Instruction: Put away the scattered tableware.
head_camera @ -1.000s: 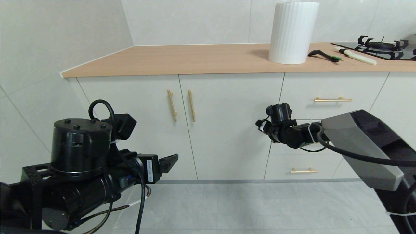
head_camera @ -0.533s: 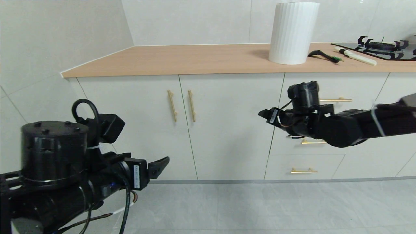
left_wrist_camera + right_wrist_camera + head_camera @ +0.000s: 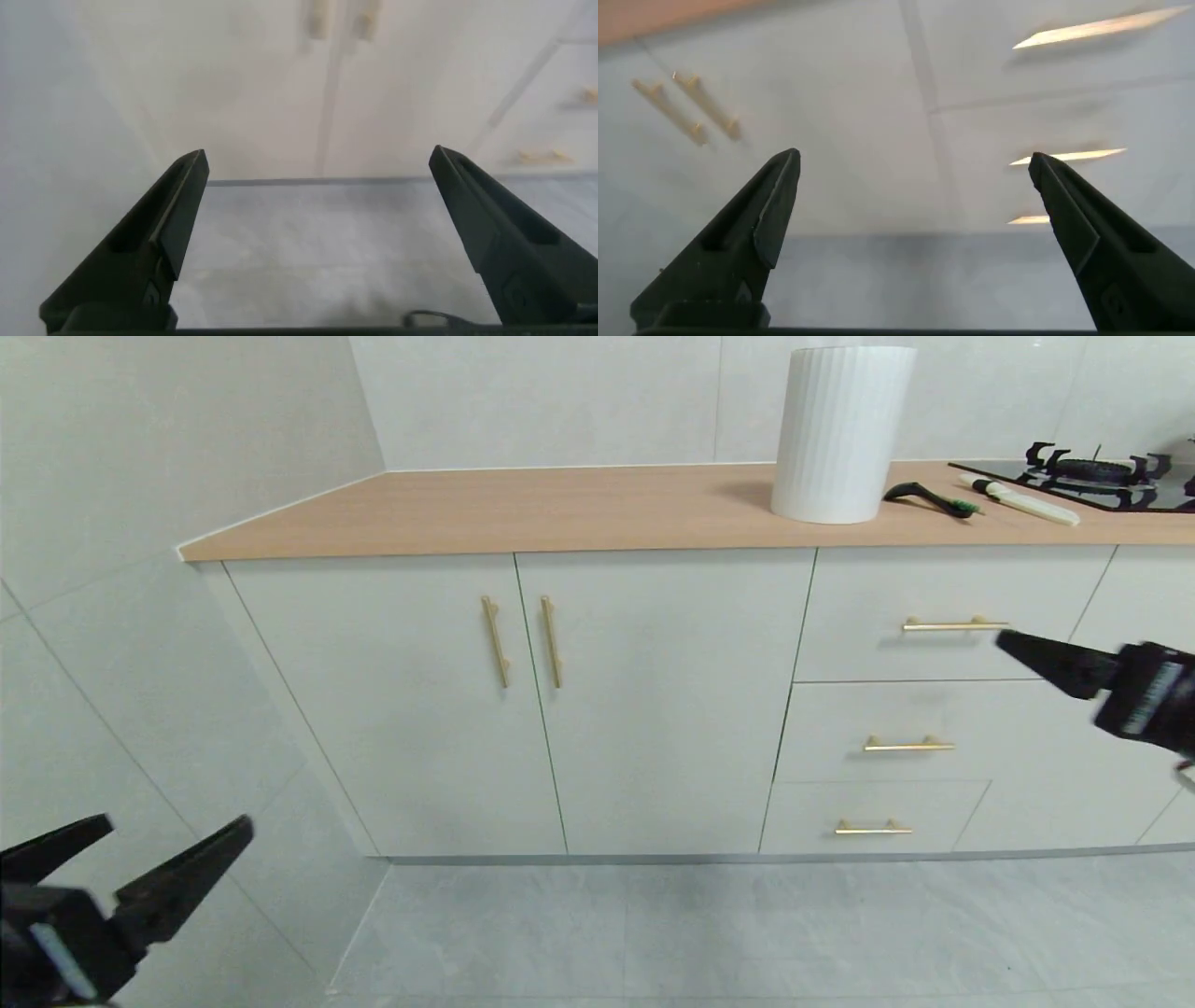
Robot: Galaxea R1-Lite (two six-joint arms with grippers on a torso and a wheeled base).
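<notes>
Down at the low left, the left gripper [image 3: 177,821] hangs with its jaws spread wide and nothing between them, out before the tiled side wall and near the floor, well apart from anything on the bench [image 3: 560,509]. Over on the right, the right gripper [image 3: 1018,649] is likewise wide and empty, and it sits in front of the drawer stack, just beside the top drawer handle [image 3: 954,625] and a little below the level of the bench. Above and slightly beyond it lie the task's things: a black-handled utensil [image 3: 929,499] with a green end, just beside the foot of the white ribbed container [image 3: 843,429], and a pale, long utensil [image 3: 1022,499] between that and the hob [image 3: 1092,476]. Both lie flat on the bench, near each other but apart, with their long axes running slantwise from the container's side towards the hob and the front edge. Judged from this, the right arm is much the nearer, with the tableware up and a little inward from its gripper, so it would have to rise over the bench edge and come down with its jaws set across a handle. Whether the pieces belong in the container or in a drawer cannot be told.
</notes>
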